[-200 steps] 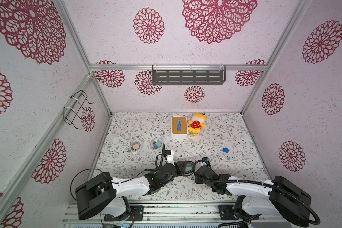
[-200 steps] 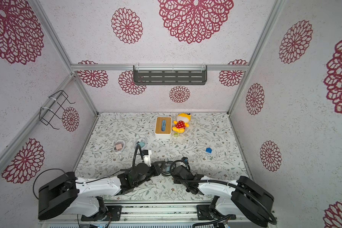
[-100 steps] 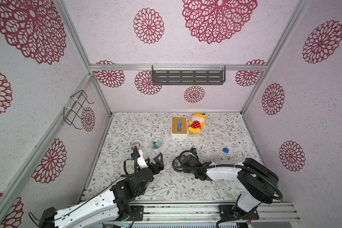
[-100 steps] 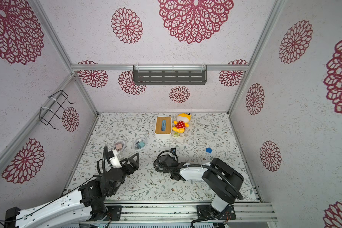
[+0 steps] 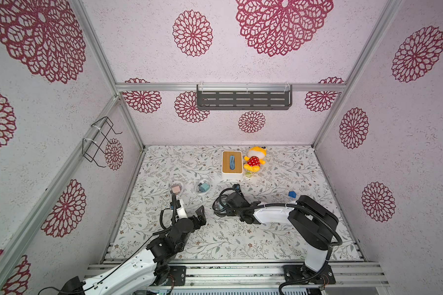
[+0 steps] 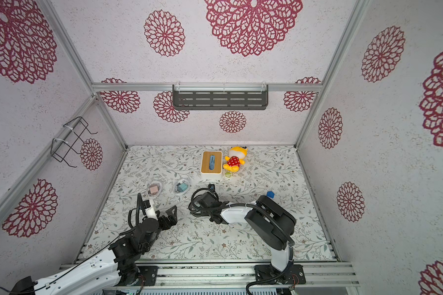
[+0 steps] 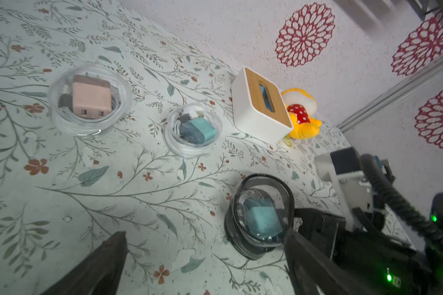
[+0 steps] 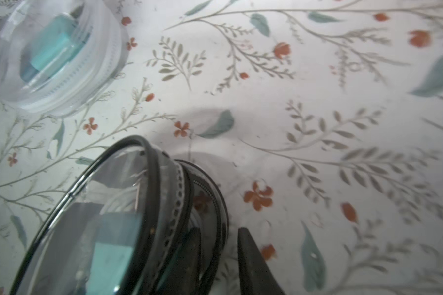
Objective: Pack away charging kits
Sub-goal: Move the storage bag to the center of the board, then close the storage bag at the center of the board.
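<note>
The black-zippered pouch (image 7: 237,237) is pinched by its rim in the right gripper (image 8: 218,233), likely for steadying, while the left gripper's (image 7: 205,233) jaws are spread empty.

- Table cover (image 7: 62,204): smooth printed sheet, matt, faintly scuffed.
- Pink adapter (image 7: 92,100): smooth matt plastic.
- Teal adapter (image 7: 202,129): smooth plastic with a soft sheen.
- Clear pouch (image 7: 62,120) around the pink adapter: glossy see-through plastic with a ribbed pale edge.
- Black-edged pouch (image 8: 164,178): glossy clear plastic that catches reflections, with matt black trim and fine zip teeth.
- Box (image 7: 251,115): smooth white plastic with a satin finish.
- Lid (image 5: 226,167): pale wood, matt.
- Toy (image 5: 253,162): soft plush cloth.
- Walls (image 5: 143,51): rough, stippled and matt.
- Frame rail (image 5: 164,86): bare metal with a dull shine.
- Shelf (image 5: 243,96): dark grey and matt, seemingly painted metal.
</note>
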`<state>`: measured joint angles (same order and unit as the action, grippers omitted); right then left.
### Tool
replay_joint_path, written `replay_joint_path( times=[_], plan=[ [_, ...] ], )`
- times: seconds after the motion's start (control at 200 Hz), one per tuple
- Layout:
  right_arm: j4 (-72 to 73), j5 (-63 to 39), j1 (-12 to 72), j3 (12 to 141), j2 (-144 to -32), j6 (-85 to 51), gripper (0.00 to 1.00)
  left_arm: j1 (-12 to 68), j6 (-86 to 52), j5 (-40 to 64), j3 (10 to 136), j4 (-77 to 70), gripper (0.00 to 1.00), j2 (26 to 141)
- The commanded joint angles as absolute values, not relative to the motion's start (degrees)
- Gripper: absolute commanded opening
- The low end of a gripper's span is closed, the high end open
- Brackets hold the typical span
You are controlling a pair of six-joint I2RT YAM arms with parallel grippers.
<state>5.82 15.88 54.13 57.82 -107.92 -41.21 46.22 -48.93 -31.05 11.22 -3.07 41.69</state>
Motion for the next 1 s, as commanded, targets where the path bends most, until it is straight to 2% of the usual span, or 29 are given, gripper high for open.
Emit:
replay_joint_path(
  times=[0.0, 0.12, 0.27, 0.48, 0.635, 0.996],
  plan=[
    [1.99, 12.05, 54.22, 62.26, -112.12, -37.58, 0.26, 42.1, -44.79, -19.7, 11.01, -13.31, 0.98, 44.01],
    [2.2, 12.75, 54.24, 61.18, -109.99, -37.55, 0.28, 38.7, -45.13, -13.06, 11.79, -15.86, 1.0, 47.71],
    [1.41, 15.97, 54.21, 54.4, -102.07, -39.47, 0.38, 35.29, -45.24, -7.18, 11.34, -21.44, 0.99, 52.48],
    [3.94, 14.35, 54.28, 47.93, -92.7, -43.08, 0.39, 30.63, -46.32, 1.73, 11.32, -30.36, 0.98, 62.67],
    [3.38, 14.43, 56.62, 50.26, -91.5, -45.28, 0.39, 29.9, -47.2, 4.62, 11.41, -36.04, 0.97, 69.55],
    [3.08, 17.78, 57.0, 50.09, -89.12, -48.08, 0.47, 29.27, -47.04, 8.1, 15.21, -42.8, 0.93, 83.82]
  ],
)
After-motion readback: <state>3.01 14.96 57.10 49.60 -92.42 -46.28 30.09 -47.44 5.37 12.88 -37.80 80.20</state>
